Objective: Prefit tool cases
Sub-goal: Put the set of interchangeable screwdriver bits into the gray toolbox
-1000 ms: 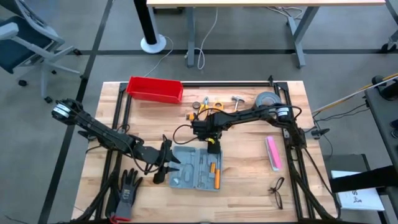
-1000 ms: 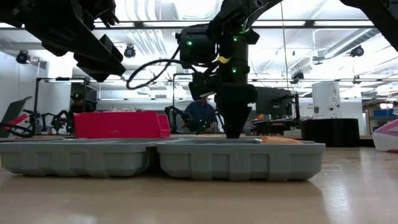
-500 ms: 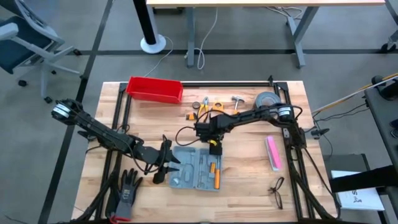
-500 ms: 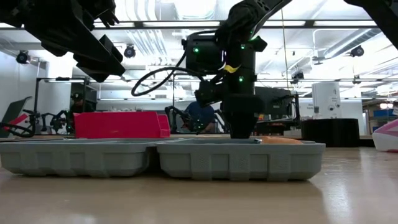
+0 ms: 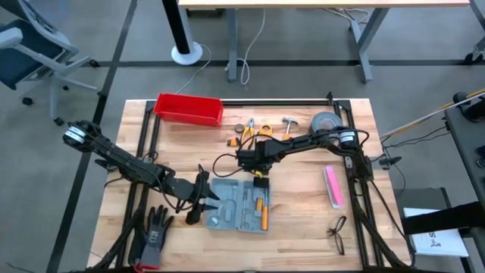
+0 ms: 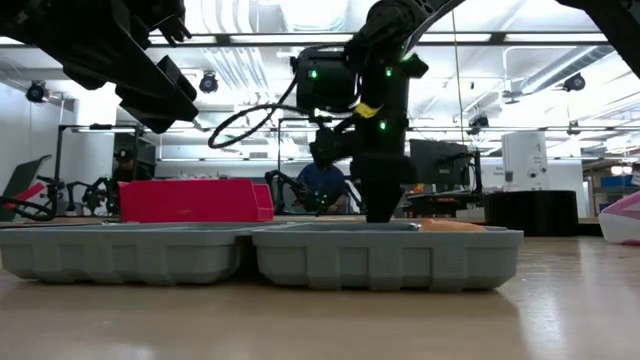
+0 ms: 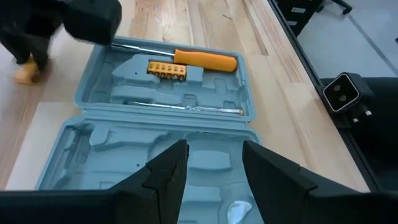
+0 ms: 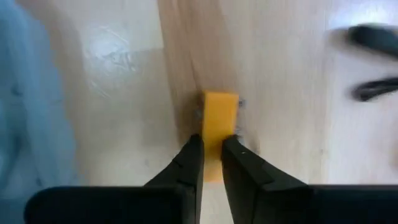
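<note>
The tool case lies open on the table, grey-blue, both halves flat. Its right half holds an orange-handled screwdriver and a yellow bit holder. My left gripper stands open above the case's left half, at its left edge. My right gripper points down just beyond the case's far edge, shut on a small yellow piece. My right gripper pinches the yellow piece between its two fingers, at one end of the piece. The fingers come from above, pointing down. The other end sticks out past the fingertips. The piece is low over the wooden table; whether it rests there, I cannot tell.
A red bin stands at the far left. Loose hand tools and a roll of tape lie along the far side. A pink object and glasses lie on the right, black gloves at the near left.
My right gripper has stayed beyond the case's far edge. In the low view its fingertips have drawn together, closing on the yellow piece. My left gripper and the case have kept still.
</note>
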You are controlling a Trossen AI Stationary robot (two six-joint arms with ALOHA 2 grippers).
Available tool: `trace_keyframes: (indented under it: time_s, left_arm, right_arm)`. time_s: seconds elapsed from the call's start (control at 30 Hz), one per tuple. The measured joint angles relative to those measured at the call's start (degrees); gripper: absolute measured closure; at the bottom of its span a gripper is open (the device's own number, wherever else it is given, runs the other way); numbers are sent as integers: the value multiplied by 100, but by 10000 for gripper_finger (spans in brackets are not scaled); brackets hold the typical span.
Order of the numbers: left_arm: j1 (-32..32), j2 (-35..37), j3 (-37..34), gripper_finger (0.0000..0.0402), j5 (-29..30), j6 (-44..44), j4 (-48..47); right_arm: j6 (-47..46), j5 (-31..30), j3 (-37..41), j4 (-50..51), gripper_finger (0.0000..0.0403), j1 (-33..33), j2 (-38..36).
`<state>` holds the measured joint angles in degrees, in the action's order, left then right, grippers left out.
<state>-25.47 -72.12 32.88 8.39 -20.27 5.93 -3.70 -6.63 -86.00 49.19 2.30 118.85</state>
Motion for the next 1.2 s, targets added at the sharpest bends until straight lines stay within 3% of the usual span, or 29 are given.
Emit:
trace_keyframes:
  time_s: [0.33, 0.63, 1.2]
  left_arm:
    - [0, 0, 0, 239, -2, -1, 5]
    - [0, 0, 0, 239, -1, 13, 52]
    - [0, 0, 0, 239, -1, 2, 51]
  right_arm:
    - [-477, 29, -247, 577, 400, -595, -340]
    - [-1044, -107, -245, 357, 341, -336, -345]
    - [-873, 69, -219, -67, 257, 108, 49]
